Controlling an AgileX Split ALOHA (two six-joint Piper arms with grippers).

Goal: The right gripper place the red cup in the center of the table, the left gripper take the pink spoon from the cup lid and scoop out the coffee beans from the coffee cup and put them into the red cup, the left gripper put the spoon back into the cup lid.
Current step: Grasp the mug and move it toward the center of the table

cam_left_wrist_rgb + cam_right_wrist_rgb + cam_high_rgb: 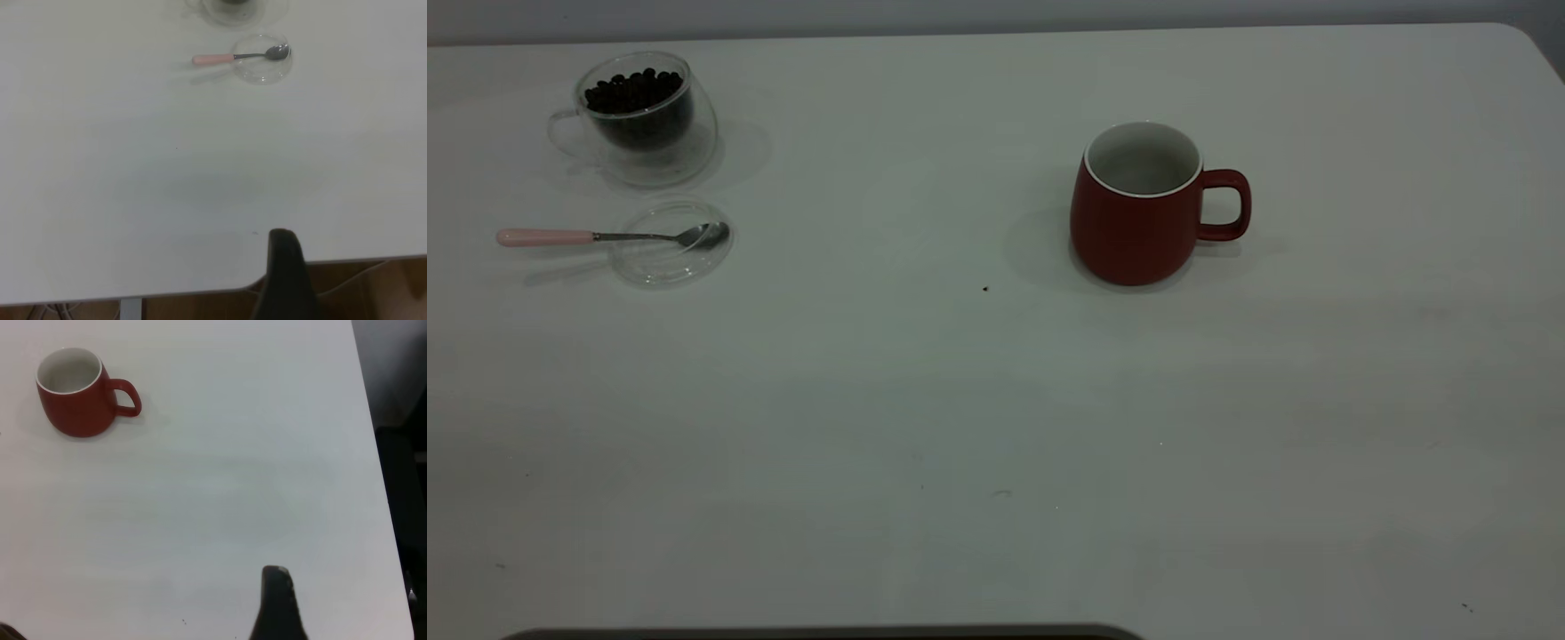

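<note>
The red cup (1138, 213) (73, 393) stands upright right of the table's (996, 427) middle, white inside, handle to the right. At the far left the clear coffee cup (640, 116) (233, 8) holds dark coffee beans (631, 89). Just in front lies the cup lid (669, 244) (263, 63). The pink spoon (596, 236) (233, 57) rests its bowl on the lid, handle pointing left. Neither arm shows in the exterior view. The left gripper (283, 235) hangs by the table's near edge, far from the spoon. The right gripper (275, 570) is well away from the red cup.
A tiny dark speck (985, 288) lies left of the red cup. The left wrist view shows the table's near edge with brown floor (373, 287) beyond it. A dark object (400, 487) stands past the table's side edge in the right wrist view.
</note>
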